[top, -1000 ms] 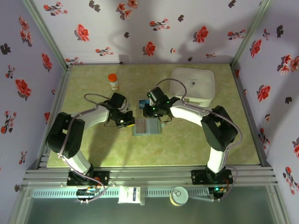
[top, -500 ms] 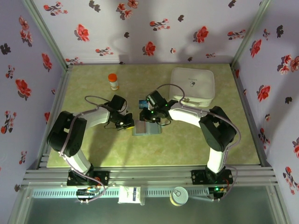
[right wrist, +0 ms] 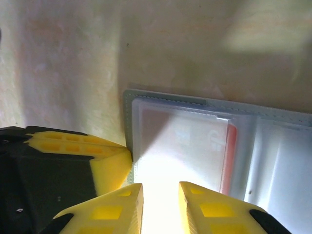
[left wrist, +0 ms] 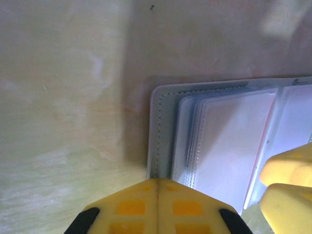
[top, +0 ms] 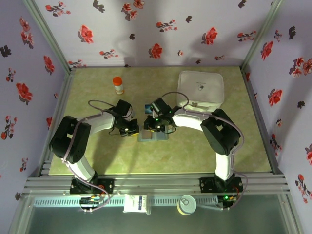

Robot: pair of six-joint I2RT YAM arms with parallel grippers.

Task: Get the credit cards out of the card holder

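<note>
Both arms rise from their bases at the near edge of the table point(top: 195, 151) and fold inward. The left arm point(top: 90, 124) and the right arm point(top: 204, 119) bring their wrists close together near the table's middle. The left gripper point(top: 133, 130) points down with its yellow fingers pressed together, no gap at the seam. The right gripper point(top: 154, 128), just beside it, also tilts down, its yellow fingertips parted by a narrow gap.

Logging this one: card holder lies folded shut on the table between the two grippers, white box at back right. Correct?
Not shut: the right wrist view shows the card holder lying open, with a red card in one pocket. The rest holds.
</note>
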